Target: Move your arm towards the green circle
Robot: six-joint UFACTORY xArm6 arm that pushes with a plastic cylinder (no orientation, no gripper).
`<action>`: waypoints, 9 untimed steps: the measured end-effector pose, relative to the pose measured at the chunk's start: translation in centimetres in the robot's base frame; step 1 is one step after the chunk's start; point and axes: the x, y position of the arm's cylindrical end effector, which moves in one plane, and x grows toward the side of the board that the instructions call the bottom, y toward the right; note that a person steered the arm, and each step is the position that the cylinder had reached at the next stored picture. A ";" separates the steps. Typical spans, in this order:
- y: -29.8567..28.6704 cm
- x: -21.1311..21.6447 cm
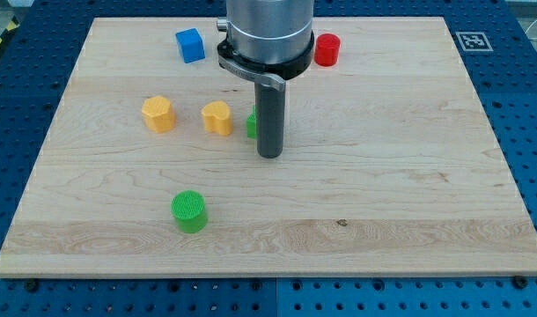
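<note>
green circle (189,211): ribbed round block near the board's (409,220) bottom edge, left of centre | my tip (269,155): plain dark rod, no jaws to open or close, mid-board; circle lies down-left, well apart | beside rod: partly hidden green block (251,123), one yellow heart-like block, one yellow hexagonal block | far: blue cube (190,45), red cylinder (327,50)

No words, brand names or numbers can be read anywhere. The only sign is a small square marker (474,40) printed in black on white, a blocky coded pattern, on the desk (383,194) at its far right corner, by the view's top right. Its pattern spells no letters or digits. The coloured blocks and the arm's housing show no lettering.
</note>
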 end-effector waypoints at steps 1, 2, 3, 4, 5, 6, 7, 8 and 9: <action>0.0 -0.7; 0.2 -0.8; 1.2 -1.7; 1.6 -2.4; 4.1 -2.3; 8.7 1.5; 4.6 2.8; -3.7 2.7; -11.3 2.7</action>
